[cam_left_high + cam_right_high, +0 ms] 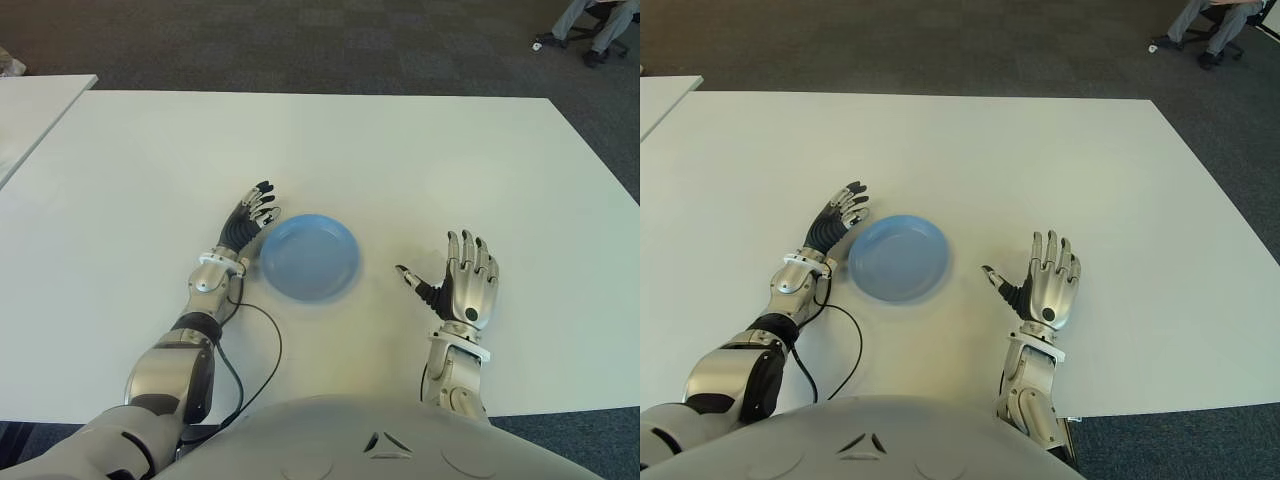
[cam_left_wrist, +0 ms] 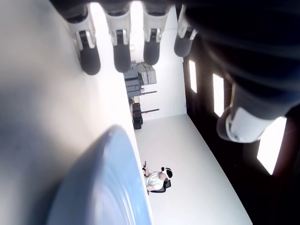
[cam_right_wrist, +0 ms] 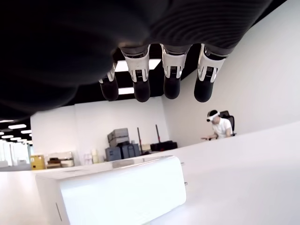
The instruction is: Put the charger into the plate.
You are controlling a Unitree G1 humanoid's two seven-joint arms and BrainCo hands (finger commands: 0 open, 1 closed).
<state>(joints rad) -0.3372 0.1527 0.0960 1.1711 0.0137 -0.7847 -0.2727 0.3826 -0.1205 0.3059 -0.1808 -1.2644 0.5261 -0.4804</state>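
The charger (image 3: 117,192), a white block with short prongs at one end, is seen only in the right wrist view, lying on the white bench (image 1: 400,150) just beneath the right hand (image 1: 462,285). That hand is held spread, fingers extended and thumb out, with nothing gripped. In both eye views the charger is not made out at all: it is probably covered by the hand or lost against the white surface.

The blue plate (image 1: 308,256) is empty and sits well to the left of the right hand. The left hand (image 1: 250,218) shows at the plate's left rim, fingers relaxed and holding nothing; whether it touches the rim cannot be told.

The step in hand is judged to be the grasp. The right hand would best be lowered over the block and closed across its two broad faces, thumb opposite the fingers and clear of the prongs, before it is lifted and carried leftward over the plate's middle.

The charger's far end and any cable are cut off.
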